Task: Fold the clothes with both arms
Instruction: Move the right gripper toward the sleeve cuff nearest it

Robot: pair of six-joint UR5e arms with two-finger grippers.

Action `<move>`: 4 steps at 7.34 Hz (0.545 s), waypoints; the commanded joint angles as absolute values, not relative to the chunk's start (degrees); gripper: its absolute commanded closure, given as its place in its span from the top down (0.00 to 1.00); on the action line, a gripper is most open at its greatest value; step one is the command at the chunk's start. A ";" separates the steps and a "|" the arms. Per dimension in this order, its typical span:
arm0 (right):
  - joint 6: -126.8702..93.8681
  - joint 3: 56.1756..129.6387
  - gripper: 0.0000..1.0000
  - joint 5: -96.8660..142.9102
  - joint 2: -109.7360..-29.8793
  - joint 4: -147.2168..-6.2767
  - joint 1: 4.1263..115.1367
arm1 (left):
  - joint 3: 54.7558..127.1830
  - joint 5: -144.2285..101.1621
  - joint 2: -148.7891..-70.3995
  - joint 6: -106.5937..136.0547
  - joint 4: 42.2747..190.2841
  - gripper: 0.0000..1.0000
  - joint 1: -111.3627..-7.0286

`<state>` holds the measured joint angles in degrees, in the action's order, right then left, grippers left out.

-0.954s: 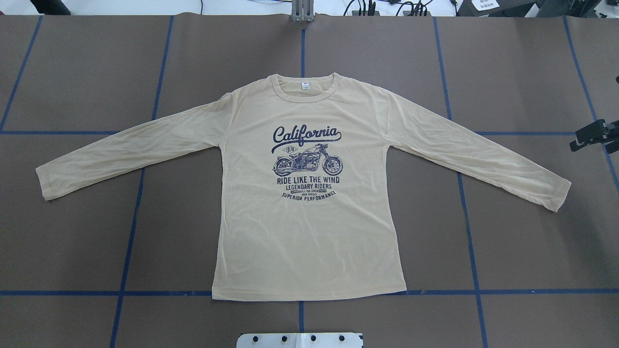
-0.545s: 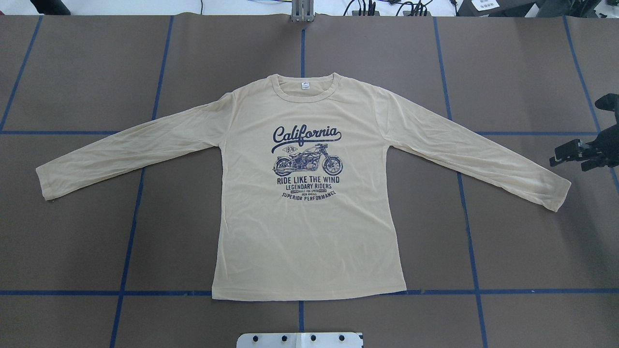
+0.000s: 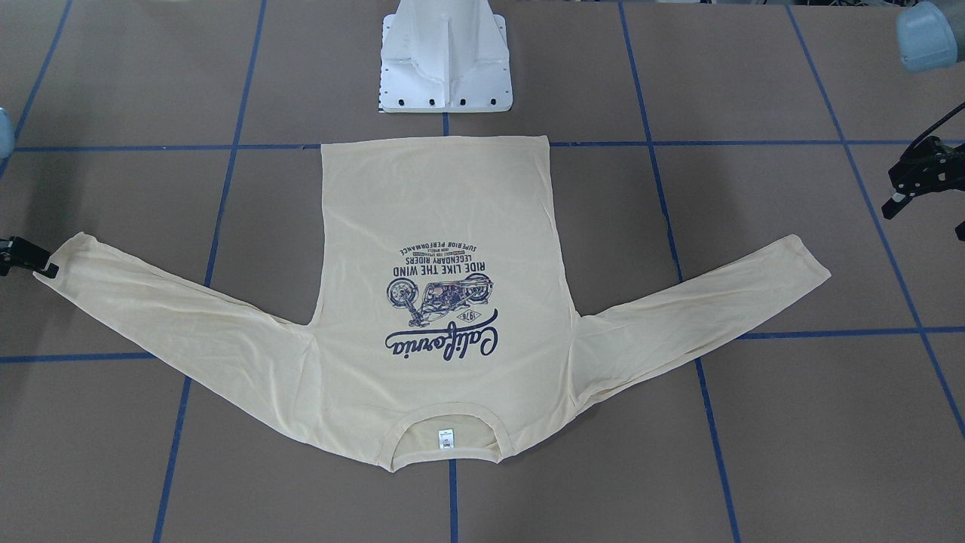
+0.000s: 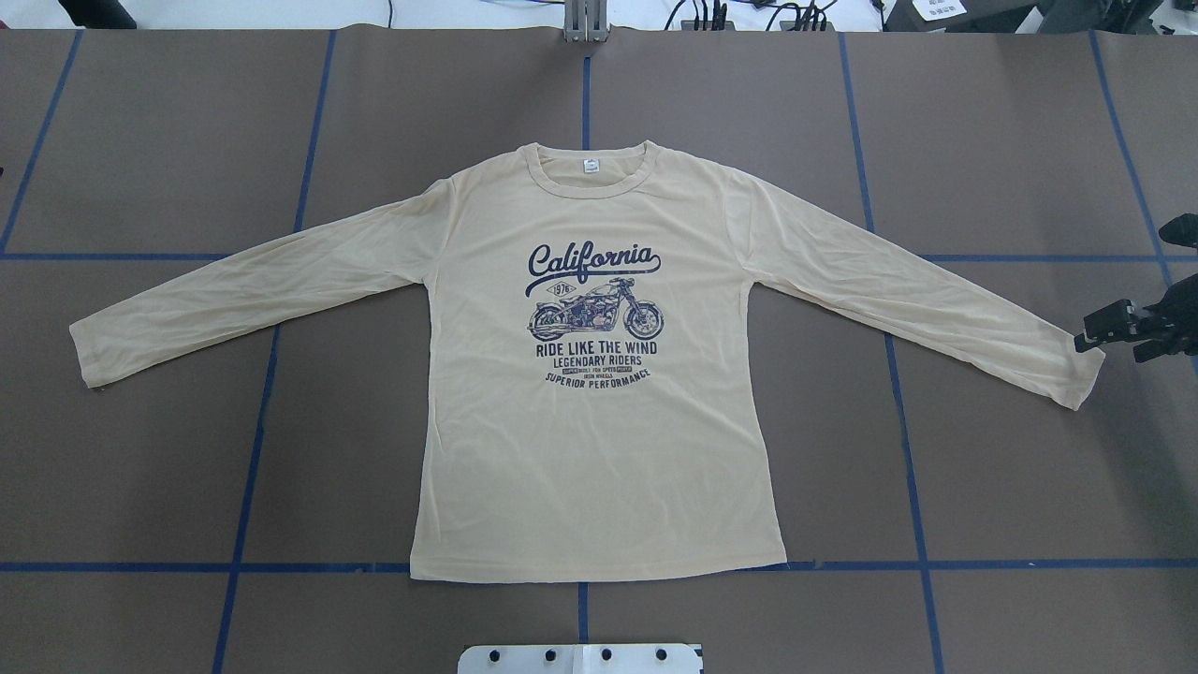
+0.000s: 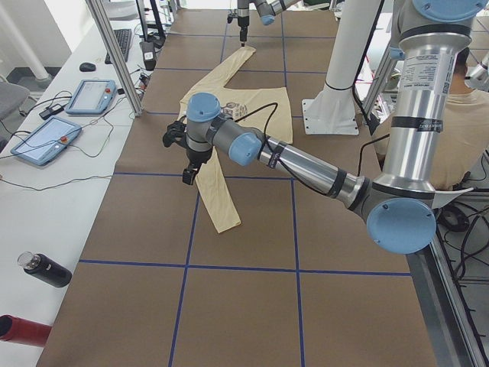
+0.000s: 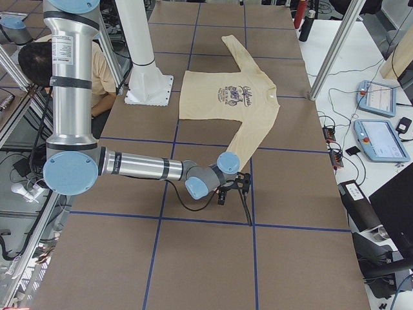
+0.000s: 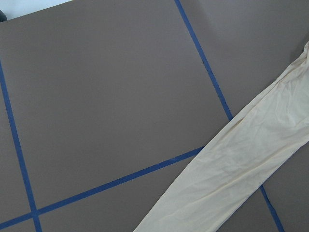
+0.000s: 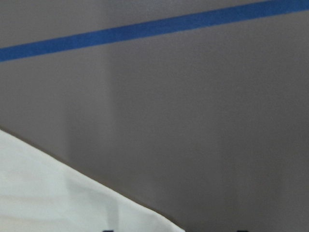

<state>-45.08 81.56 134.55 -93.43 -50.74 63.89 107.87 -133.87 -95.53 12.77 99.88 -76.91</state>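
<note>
The cream-yellow long-sleeved T-shirt point(image 4: 599, 449) lies flat and face up, with both sleeves spread and the collar at the far side. My right gripper point(image 4: 1111, 348) is open at the right sleeve's cuff point(image 4: 1076, 374). It also shows in the front view point(image 3: 34, 264), right beside that cuff. Whether it touches the cloth I cannot tell. The right wrist view shows a corner of pale fabric point(image 8: 58, 193). My left gripper point(image 3: 923, 215) looks open, hangs above the table beyond the left cuff point(image 3: 807, 260), and is out of the overhead view. The left wrist view shows that sleeve point(image 7: 231, 179).
The brown table point(image 4: 983, 468) carries a grid of blue tape lines point(image 4: 1029, 564). The white pedestal base point(image 3: 445, 68) stands just in front of the shirt's hem. Tablets and cables point(image 6: 374, 116) lie on the side bench beyond the far edge.
My right gripper has come in from the right edge, toward the robot's side and down to the right cuff. The shirt has not moved.
</note>
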 commanded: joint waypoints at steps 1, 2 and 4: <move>-45.17 81.65 0.57 134.91 -93.87 -50.71 63.81 | 108.28 -133.60 -95.54 13.18 99.84 1.00 -76.90; -45.26 81.65 0.29 134.83 -93.87 -50.80 63.81 | 108.37 -133.33 -95.36 12.92 99.84 1.00 -76.90; -45.18 81.39 0.00 135.09 -93.26 -50.97 63.81 | 108.37 -133.33 -94.92 12.66 99.84 1.00 -76.90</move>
